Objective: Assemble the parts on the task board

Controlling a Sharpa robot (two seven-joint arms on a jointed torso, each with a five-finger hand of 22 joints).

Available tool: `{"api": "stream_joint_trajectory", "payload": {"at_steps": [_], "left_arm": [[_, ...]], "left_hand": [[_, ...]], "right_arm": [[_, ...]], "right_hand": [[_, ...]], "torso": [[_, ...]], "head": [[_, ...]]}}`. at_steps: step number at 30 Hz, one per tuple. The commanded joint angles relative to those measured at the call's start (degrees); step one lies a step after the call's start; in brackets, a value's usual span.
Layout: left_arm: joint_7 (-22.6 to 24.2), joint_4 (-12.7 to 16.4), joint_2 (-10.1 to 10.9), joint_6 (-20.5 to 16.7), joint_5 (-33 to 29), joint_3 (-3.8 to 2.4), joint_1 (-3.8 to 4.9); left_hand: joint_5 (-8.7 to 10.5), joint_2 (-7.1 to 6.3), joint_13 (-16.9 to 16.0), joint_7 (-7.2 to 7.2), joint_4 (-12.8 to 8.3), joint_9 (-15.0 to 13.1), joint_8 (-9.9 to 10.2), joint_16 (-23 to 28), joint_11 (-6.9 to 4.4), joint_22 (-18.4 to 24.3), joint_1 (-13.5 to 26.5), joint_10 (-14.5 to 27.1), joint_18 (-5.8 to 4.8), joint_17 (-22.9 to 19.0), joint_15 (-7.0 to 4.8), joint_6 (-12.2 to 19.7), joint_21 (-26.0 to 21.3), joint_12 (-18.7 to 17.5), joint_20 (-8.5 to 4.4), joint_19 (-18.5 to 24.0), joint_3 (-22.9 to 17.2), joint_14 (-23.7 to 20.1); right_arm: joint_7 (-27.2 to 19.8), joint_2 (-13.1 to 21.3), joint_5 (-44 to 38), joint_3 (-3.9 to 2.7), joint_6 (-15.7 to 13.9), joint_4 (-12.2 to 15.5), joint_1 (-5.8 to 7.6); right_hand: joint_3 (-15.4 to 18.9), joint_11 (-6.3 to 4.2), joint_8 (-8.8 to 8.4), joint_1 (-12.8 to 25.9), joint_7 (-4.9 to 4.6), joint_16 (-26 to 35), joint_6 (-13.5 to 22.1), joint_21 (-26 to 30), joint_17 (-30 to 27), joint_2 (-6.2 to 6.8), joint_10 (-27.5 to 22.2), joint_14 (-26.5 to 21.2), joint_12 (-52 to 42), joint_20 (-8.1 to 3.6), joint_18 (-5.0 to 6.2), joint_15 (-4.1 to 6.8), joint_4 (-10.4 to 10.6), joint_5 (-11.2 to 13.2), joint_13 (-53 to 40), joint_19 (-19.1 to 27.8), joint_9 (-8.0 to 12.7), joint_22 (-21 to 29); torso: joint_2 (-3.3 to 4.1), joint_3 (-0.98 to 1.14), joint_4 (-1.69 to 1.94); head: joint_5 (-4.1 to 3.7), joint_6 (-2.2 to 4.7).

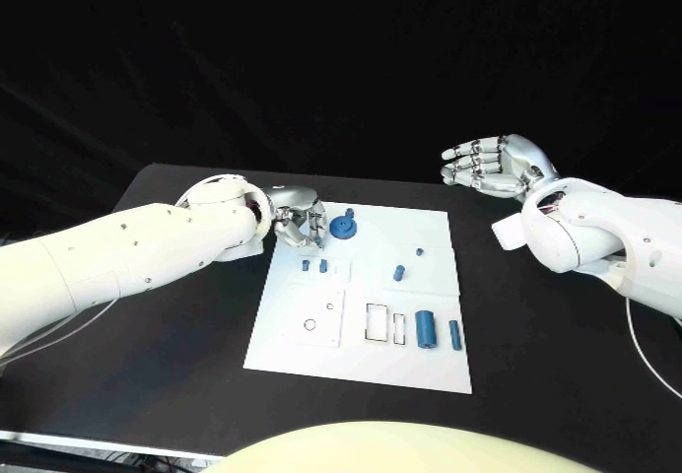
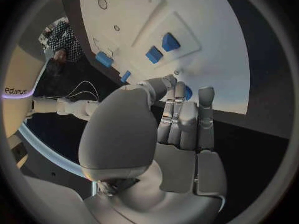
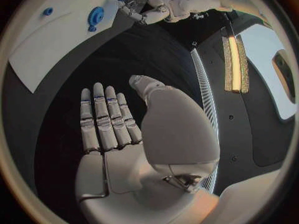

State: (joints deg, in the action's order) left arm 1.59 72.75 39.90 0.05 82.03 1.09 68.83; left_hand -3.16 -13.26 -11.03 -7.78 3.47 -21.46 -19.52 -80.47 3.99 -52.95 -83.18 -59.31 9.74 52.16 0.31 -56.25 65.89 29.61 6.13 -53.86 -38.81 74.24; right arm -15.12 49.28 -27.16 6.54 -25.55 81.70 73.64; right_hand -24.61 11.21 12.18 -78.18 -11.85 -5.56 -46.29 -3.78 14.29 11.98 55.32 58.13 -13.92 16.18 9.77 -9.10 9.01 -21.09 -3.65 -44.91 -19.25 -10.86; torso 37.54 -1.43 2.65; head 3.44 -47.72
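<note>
In the head view, the white task board [image 1: 373, 296] is seen in the middle of the black table [image 1: 170, 325]. The left hand [image 1: 296, 219] is placed over the board's far left corner, just beside a blue gear [image 1: 344, 229]; whether anything is gripped there cannot be told. Small blue pegs [image 1: 314, 265] are found near that hand, two more [image 1: 408, 264] towards the board's middle, and two blue cylinders [image 1: 438, 330] stand by rectangular slots [image 1: 383, 322] near the front edge. The right hand [image 1: 488, 166] is held above the table beyond the board's far right corner, fingers loosely curled, nothing in them.

In the left wrist view, the left hand's fingertips [image 2: 187, 92] are laid at a blue part [image 2: 188, 91] at the board's edge; a grasp cannot be confirmed.

In the right wrist view, the right hand [image 3: 118, 129] is seen part open, its fingers close together, above bare table, well apart from the gear [image 3: 95, 16].
</note>
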Motion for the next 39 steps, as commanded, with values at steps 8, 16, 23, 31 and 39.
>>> {"api": "stream_joint_trajectory", "payload": {"at_steps": [8, 16, 23, 31, 39], "left_arm": [[-0.2, -1.6, -0.6, 0.1, -0.7, 0.01, -0.06], [0.2, -2.6, -1.9, 0.1, 0.6, 0.23, -0.26], [0.3, -3.1, -2.4, 0.6, 0.9, 0.52, -0.43], [0.4, -3.2, -2.6, 1.1, 1.1, 0.72, -0.5], [0.6, -3.5, -2.9, 1.3, 1.2, 0.82, -0.55]], "left_hand": [[0.06, 0.06, 0.1, 0.06, 0.0, -0.1, 0.1, 0.0, -0.03, 0.3, 0.4, -0.4, -0.25, -0.4, 0.06, -0.6, -0.5, -0.4, 0.26, 0.1, 0.2, 0.3], [0.06, 0.06, 0.1, 0.1, -0.1, -0.1, 0.1, 0.0, -0.05, 0.2, 0.4, -0.5, -0.27, -0.3, 0.06, -0.6, -0.5, -0.5, 0.27, 0.0, 0.2, 0.3], [0.06, 0.06, 0.1, 0.1, -0.1, -0.1, 0.1, 0.0, -0.05, 0.2, 0.4, -0.5, -0.26, -0.4, 0.05, -0.6, -0.5, -0.5, 0.27, 0.1, 0.2, 0.2], [0.07, 0.05, 0.1, 0.11, -0.1, -0.1, 0.2, 0.0, -0.06, 0.3, 0.4, -0.6, -0.24, -0.5, 0.05, -0.7, -0.6, -0.6, 0.27, 0.1, 0.2, 0.2], [0.08, 0.03, 0.1, 0.11, -0.2, -0.1, 0.2, 0.0, -0.07, 0.3, 0.3, -0.6, -0.24, -0.5, 0.04, -0.7, -0.6, -0.6, 0.27, 0.1, 0.2, 0.2]], "right_arm": [[-0.6, 0.1, -0.2, -0.01, 0.9, 0.1, -0.02], [-0.6, 0.0, -0.2, -0.01, 0.9, 0.1, -0.02], [-0.6, 0.0, -0.2, -0.01, 0.9, 0.1, -0.02], [-0.6, 0.0, -0.2, -0.01, 0.9, 0.1, -0.01], [-0.7, 0.0, -0.2, -0.01, 0.9, 0.2, -0.01]], "right_hand": [[-0.1, -0.1, -0.29, 0.7, -2.8, 0.3, -0.4, 0.0, -0.1, 0.07, 0.4, 0.4, 0.3, -0.01, 0.76, -0.03, 0.2, -0.2, 0.1, -0.4, 0.1, 0.1], [-0.1, -0.1, -0.29, 0.7, -2.8, 0.3, -0.4, 0.0, -0.1, 0.07, 0.4, 0.4, 0.3, -0.01, 0.76, -0.03, 0.2, -0.2, 0.1, -0.4, 0.1, 0.1], [-0.1, -0.1, -0.29, 0.7, -2.8, 0.3, -0.4, 0.0, -0.1, 0.07, 0.4, 0.4, 0.3, -0.01, 0.76, -0.03, 0.2, -0.2, 0.1, -0.4, 0.1, 0.1], [-0.1, -0.1, -0.29, 0.7, -2.8, 0.3, -0.4, 0.0, -0.1, 0.07, 0.4, 0.4, 0.3, -0.01, 0.76, -0.03, 0.2, -0.2, 0.1, -0.4, 0.1, 0.1], [-0.1, -0.1, -0.29, 0.7, -2.8, 0.3, -0.4, 0.0, -0.1, 0.07, 0.4, 0.4, 0.3, -0.01, 0.76, -0.03, 0.2, -0.2, 0.1, -0.4, 0.1, 0.1]], "torso": [[0.15, -0.06, -0.16], [0.15, -0.02, -0.26], [0.08, 0.01, -0.11], [0.07, -0.05, -0.15], [0.09, -0.05, -0.12]], "head": [[0.02, -0.15], [-0.02, -0.2], [-0.2, -0.36], [-0.16, -0.42], [-0.17, -0.44]]}}
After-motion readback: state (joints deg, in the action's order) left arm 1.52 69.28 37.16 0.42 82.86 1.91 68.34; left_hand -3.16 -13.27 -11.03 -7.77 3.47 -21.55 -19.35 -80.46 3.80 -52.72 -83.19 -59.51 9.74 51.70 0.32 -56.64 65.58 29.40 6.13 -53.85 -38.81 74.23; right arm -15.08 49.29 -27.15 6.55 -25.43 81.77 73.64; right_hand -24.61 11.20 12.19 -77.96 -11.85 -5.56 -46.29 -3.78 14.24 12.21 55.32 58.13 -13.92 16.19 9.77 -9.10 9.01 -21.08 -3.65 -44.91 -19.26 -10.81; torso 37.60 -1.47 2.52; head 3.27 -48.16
